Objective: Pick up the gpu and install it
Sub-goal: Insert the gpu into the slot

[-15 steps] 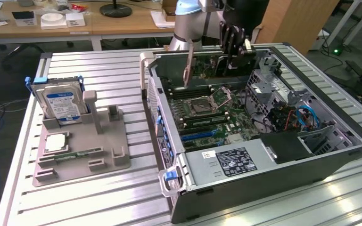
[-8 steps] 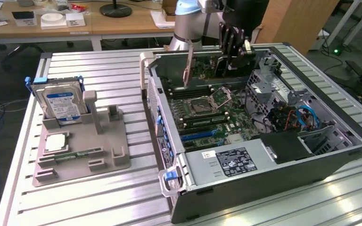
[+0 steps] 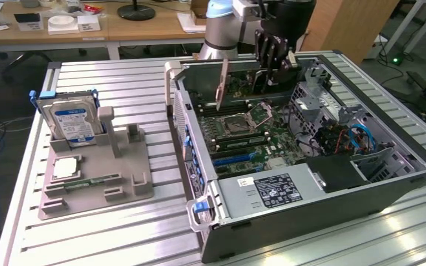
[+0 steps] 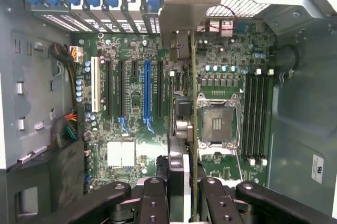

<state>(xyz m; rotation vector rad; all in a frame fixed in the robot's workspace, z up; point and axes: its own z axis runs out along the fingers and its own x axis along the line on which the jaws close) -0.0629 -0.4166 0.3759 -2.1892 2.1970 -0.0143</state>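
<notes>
The gpu (image 3: 223, 83) hangs on edge above the open computer case (image 3: 390, 183), its silver end bracket pointing down over the far end of the motherboard (image 3: 246, 133). My gripper (image 3: 270, 64) is shut on the card from above. In the wrist view the gpu (image 4: 193, 92) appears edge-on as a thin line, with its bracket (image 4: 184, 8) by the case's rear slot covers. My gripper (image 4: 184, 195) clamps it, one black finger (image 4: 152, 200) on each side. The card hovers over the board between the blue expansion slot (image 4: 147, 90) and the CPU socket (image 4: 216, 124), apart from both.
A grey fixture (image 3: 124, 183) at the exterior view's left holds a silver hard drive (image 3: 69, 119) upright, a memory stick (image 3: 87, 182) and a chip (image 3: 64, 168). Inside the case are the power supply (image 3: 272, 188), memory slots (image 4: 258, 113) and cable bundles (image 3: 346, 138).
</notes>
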